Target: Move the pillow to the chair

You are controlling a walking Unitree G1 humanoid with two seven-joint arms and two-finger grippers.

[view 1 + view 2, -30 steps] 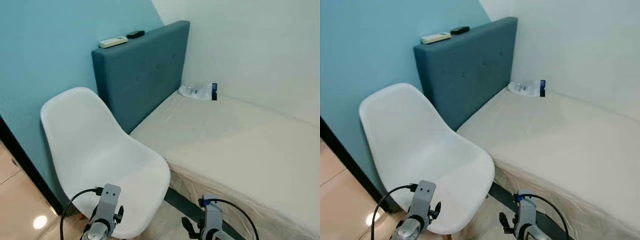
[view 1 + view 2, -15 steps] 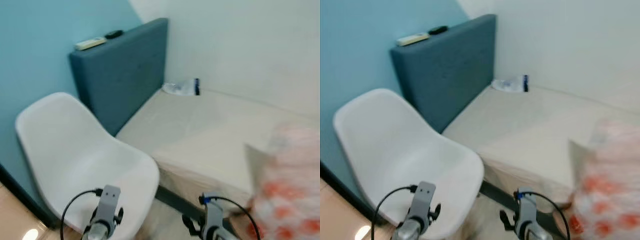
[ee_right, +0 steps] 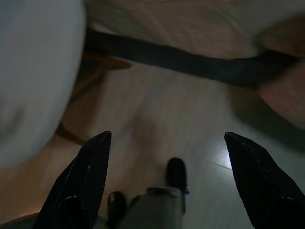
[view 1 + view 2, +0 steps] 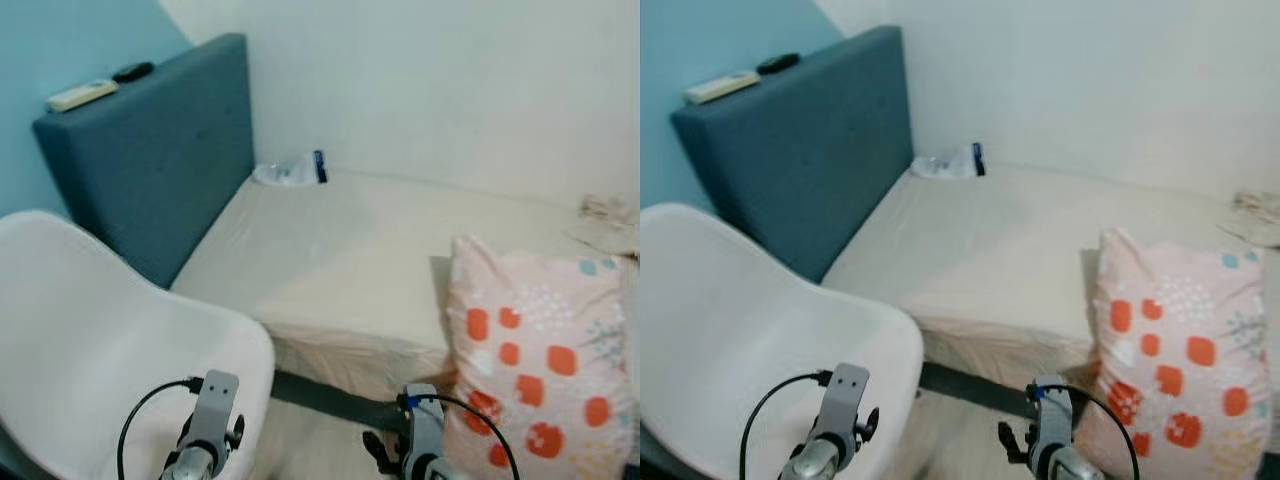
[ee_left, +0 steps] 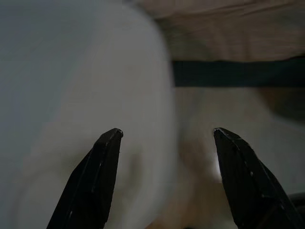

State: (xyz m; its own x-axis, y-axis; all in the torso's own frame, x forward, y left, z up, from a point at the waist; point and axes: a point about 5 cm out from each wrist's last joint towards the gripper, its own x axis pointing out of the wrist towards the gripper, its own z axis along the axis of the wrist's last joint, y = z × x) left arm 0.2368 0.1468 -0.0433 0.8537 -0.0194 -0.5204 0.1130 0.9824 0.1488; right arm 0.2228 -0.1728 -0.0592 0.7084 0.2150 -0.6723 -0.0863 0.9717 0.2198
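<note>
Bed (image 4: 380, 250) is the biggest thing I see and my landmark, a bare cream mattress running along the white wall (image 4: 450, 90). At the bed's head end stands the blue-grey padded headboard (image 4: 150, 180), and behind that is the teal wall (image 4: 60, 40). White chair (image 4: 100, 350) sits just beside the bed's near edge, close to the headboard end, seat turned toward me. Pillow (image 4: 535, 370), pale pink with orange patches and small blue marks, stands upright at the bed's near edge toward the foot end, well apart from the chair; I can't tell if its bottom rests on the mattress or hangs past the edge. Floor (image 3: 157, 119) below the bed edge is light wood, and a dark strip of bed frame (image 3: 181, 59) runs under the mattress. My left gripper (image 5: 167, 133) hangs low in front of the bed, fingers spread wide with nothing between them, looking at the chair's white seat edge. My right gripper (image 3: 167, 138) also hangs low in front of the bed, fingers wide apart and empty, over the floor, with a person's feet (image 3: 176, 174) below it. Clear plastic bag with a dark label (image 4: 295, 172) lies on the bed in the corner by the headboard. White remote (image 4: 82, 95) and a small black object (image 4: 132, 71) lie on top of the headboard. Crumpled pale thing (image 4: 605, 210) lies at the bed's far foot end, too blurred to name
</note>
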